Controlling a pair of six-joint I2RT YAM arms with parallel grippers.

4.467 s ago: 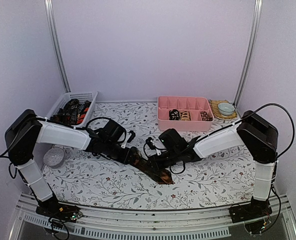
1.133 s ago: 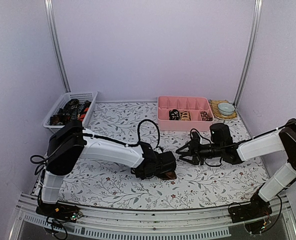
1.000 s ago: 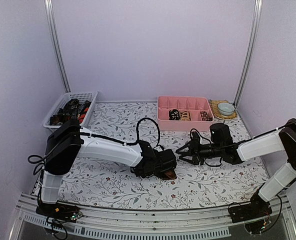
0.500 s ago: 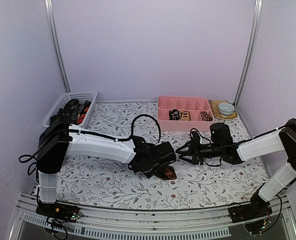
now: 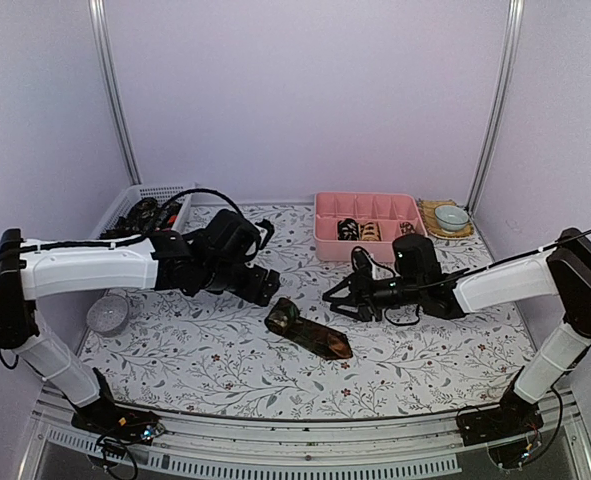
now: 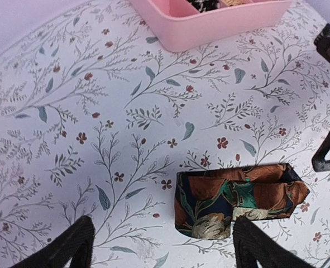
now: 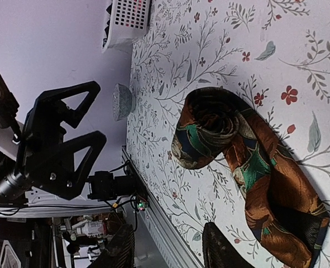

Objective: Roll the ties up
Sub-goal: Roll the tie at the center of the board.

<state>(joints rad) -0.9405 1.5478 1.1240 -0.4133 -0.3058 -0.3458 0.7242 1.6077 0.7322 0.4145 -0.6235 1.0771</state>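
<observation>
One loose tie [image 5: 310,332], floral tablecloth [image 5: 205,372], lilac walls [image 5: 305,90].

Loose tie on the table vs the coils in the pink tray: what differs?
1. Place: the loose tie lies out on the table; the tray coils each sit in a compartment of the tray.
2. Shape: the loose tie is coiled only at one end, with a tail trailing flat; the tray coils look like compact rolls.
3. Colour: the loose tie is brown with green; the tray coils range from dark to tan.
Shared: all are patterned fabric.
</observation>
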